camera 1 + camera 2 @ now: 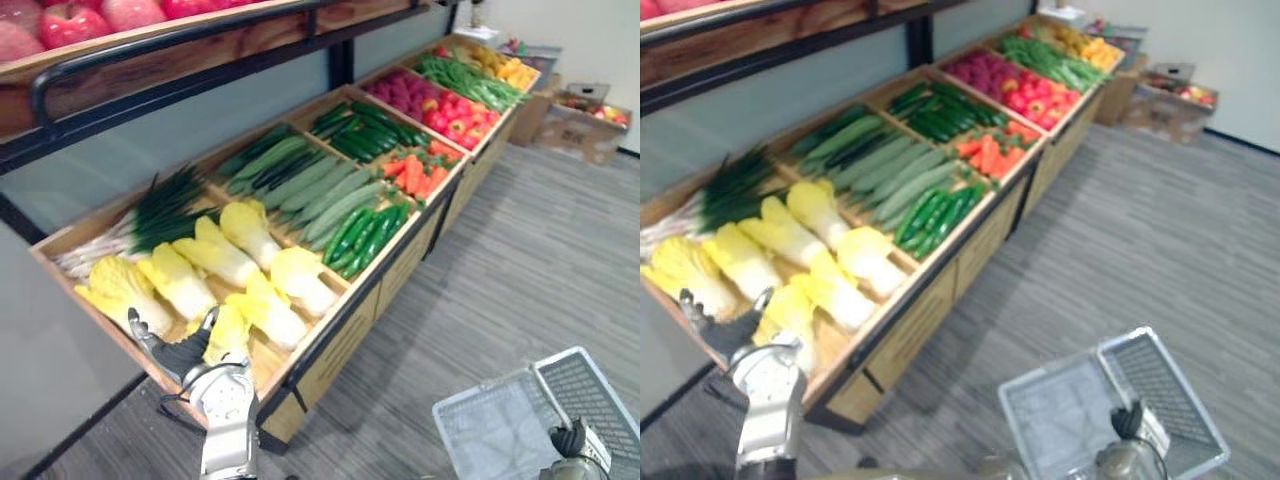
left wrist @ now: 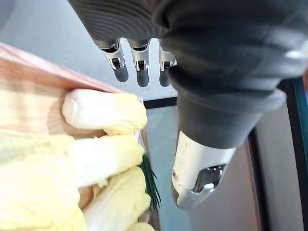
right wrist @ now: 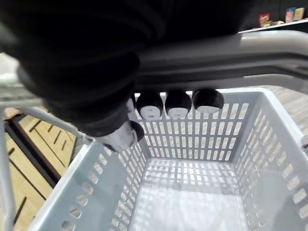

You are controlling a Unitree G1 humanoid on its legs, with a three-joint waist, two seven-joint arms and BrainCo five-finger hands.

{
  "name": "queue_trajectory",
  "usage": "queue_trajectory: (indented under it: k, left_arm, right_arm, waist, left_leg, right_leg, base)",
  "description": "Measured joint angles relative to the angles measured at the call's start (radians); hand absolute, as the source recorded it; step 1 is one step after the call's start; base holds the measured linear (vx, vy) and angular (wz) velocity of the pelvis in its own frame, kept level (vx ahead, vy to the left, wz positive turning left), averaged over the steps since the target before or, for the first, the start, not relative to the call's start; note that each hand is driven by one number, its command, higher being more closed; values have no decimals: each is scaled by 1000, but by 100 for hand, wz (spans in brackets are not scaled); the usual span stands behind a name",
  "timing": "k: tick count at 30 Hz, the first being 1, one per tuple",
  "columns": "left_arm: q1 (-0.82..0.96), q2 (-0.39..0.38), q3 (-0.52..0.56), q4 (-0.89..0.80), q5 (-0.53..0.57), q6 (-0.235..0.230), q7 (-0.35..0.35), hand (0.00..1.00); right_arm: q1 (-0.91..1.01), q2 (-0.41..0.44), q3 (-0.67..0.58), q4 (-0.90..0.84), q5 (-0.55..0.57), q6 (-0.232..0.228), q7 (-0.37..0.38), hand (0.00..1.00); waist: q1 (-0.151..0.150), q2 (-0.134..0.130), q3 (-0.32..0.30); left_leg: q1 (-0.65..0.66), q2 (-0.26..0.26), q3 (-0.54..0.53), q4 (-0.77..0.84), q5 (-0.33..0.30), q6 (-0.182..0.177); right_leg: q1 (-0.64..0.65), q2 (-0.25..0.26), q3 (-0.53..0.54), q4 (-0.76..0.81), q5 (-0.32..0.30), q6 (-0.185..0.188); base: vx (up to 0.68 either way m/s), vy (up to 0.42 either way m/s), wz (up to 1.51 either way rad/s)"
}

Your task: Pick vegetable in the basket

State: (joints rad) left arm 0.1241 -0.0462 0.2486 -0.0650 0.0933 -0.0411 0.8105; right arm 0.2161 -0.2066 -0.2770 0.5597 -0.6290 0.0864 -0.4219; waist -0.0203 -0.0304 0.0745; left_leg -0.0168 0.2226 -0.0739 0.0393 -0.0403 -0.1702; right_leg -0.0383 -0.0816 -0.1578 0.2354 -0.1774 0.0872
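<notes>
The left hand (image 1: 172,352), fingers straight and holding nothing, hovers just beside the yellow cabbages (image 1: 300,280) in the wooden crate (image 1: 330,345), I think to take one, while the right hand (image 3: 178,102) curls round the handle (image 3: 269,48) so the grey basket (image 3: 110,183) hangs ready, without vegetable.

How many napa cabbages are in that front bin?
7 cabbages: four in the back row, three nearer the front edge. More may hide beneath.

Basket (image 3: 192,139) of perforated grey plastic with a faint sheen, its handle (image 3: 250,53) smooth; produce bins (image 1: 335,345) of bare pale wood, matt; cabbages (image 1: 180,282) crinkled and dull, cucumbers (image 1: 365,238) slightly glossy; floor (image 1: 520,260) matt, wood-look planks.
</notes>
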Motion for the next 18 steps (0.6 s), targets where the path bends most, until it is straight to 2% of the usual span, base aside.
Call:
queue_trajectory:
  k: [2, 4, 6, 10, 12, 18]
  left_arm:
    - [24, 0, 16, -2, 0, 0, -5, 0]
    - [41, 0, 33, 0, -1, 0, -8, 0]
    - [40, 1, 52, 3, -1, 0, -8, 0]
    - [44, 5, 91, 28, -1, 0, -3, 0]
    - [40, 12, 112, 70, -1, 5, -6, 0]
    - [11, 51, 112, 123, 4, 36, -42, 0]
  right_arm:
    - [-3, 2, 0, -4, 0, -10, -7, 100]
    - [-3, 2, -2, -4, 0, -17, -11, 100]
    - [3, 1, -6, -4, 0, -26, -15, 100]
    - [1, -4, -10, -4, -1, -30, -16, 100]
    - [6, -9, -11, -3, -1, -30, -16, 100]
    - [13, -13, -12, -2, -2, -26, -10, 100]
  waist:
    - [10, -6, 1]
    - [5, -14, 6]
    - [3, -17, 10]
    - [3, 8, 6]
    - [-4, 34, -9]
    - [-9, 40, -14]
  left_leg:
    - [-14, 10, -24, 17, 3, -4]
    - [-54, 4, -14, 83, 6, 1]
    - [-82, -10, 79, 116, 31, 47]
    - [-37, -16, 141, 4, 64, 56]
    - [-15, -27, 157, -61, 93, 54]
    - [7, -50, 178, -122, 118, 52]
  right_leg:
    - [21, 14, -27, -25, 5, -6]
    - [44, 9, -64, -37, 4, -7]
    - [69, -5, -104, -63, -7, -12]
    - [78, -5, -94, -101, 11, -3]
    - [78, -11, -84, -131, 38, 7]
    - [76, -31, -77, -142, 57, 11]
  base:
    - [-45, -67, 43]
    - [-74, -20, 58]
    - [-106, 8, 58]
    - [-45, 18, 12]
    - [36, 58, -14]
    - [84, 48, -5]
